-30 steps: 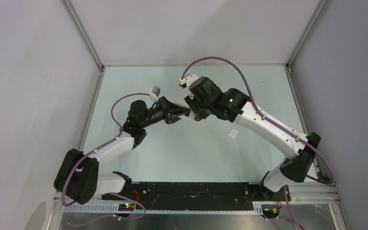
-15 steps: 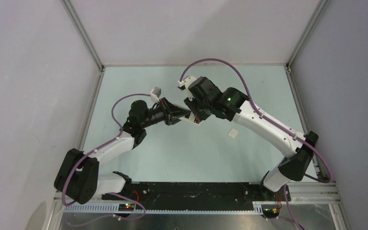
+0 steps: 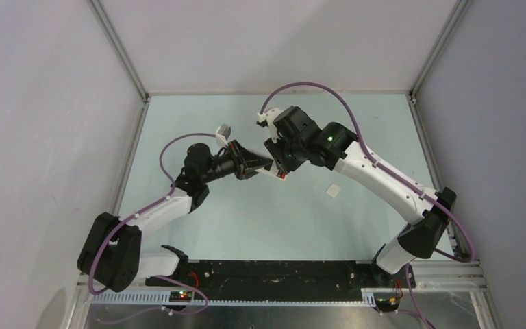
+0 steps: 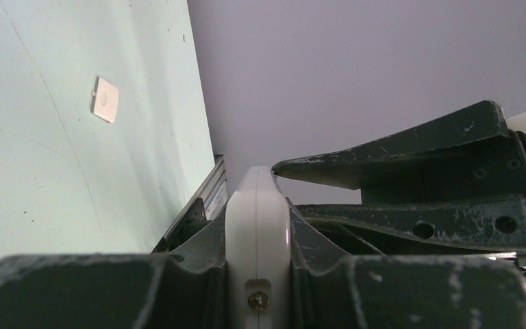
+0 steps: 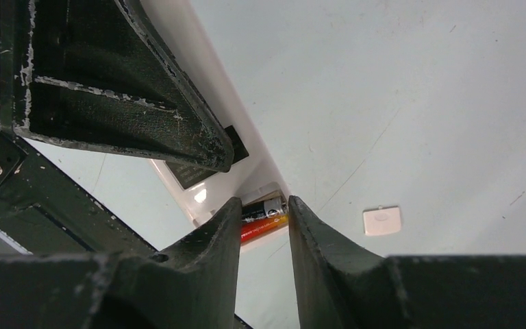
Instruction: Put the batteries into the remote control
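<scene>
Batteries [image 5: 264,216] show in your right wrist view as a black one [image 5: 259,208] lying against an orange-red one [image 5: 266,227], side by side at the end of the remote control [image 4: 257,233]. They sit just beyond the tips of the right gripper [image 5: 264,202], framed in the narrow gap between its two fingers. You cannot tell from any view whether those fingers press on a battery or only stand either side of the pair.

Your left gripper [image 3: 253,164] is clamped on the remote control, holding it roughly flat above the table [image 3: 233,219]. In the left wrist view the white body runs straight out between the two dark fingers.

From above, you see both arms reaching in toward the middle of the table, a little to the far side, with the grippers meeting tip to tip. The left comes in from the left, the right from the right.

A small white square cover piece [image 3: 331,190] lies flat on the table to the right of the grippers, nearer to you and apart from them
</scene>
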Action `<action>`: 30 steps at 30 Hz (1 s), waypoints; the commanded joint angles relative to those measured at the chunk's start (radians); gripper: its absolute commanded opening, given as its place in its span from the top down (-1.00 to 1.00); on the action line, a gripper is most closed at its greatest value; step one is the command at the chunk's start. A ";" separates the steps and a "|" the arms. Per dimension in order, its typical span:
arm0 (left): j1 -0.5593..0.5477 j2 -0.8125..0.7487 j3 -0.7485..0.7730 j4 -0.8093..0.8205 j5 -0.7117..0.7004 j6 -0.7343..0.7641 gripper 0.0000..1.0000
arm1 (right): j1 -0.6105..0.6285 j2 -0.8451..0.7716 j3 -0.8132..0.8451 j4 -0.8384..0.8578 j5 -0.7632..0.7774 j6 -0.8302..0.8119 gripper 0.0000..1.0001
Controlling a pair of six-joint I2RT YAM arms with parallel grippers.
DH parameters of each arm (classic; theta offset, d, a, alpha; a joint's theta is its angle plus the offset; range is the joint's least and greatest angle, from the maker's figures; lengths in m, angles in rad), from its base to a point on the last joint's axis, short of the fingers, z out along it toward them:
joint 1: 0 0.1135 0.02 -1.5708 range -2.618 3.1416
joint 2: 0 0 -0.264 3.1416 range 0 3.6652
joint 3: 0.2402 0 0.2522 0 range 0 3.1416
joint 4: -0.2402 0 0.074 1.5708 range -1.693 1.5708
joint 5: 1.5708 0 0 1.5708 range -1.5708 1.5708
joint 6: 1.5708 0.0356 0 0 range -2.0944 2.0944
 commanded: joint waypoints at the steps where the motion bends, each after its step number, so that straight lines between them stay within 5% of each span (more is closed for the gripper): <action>1: -0.003 -0.043 0.031 0.093 0.045 0.003 1.00 | -0.006 -0.023 0.004 0.019 -0.073 0.030 0.33; 8: -0.003 -0.047 0.038 0.093 0.037 -0.022 1.00 | -0.008 -0.026 -0.014 0.035 -0.133 0.061 0.56; 30: 0.013 -0.115 0.039 0.095 -0.047 -0.063 1.00 | -0.013 -0.125 -0.229 0.237 -0.291 0.244 0.57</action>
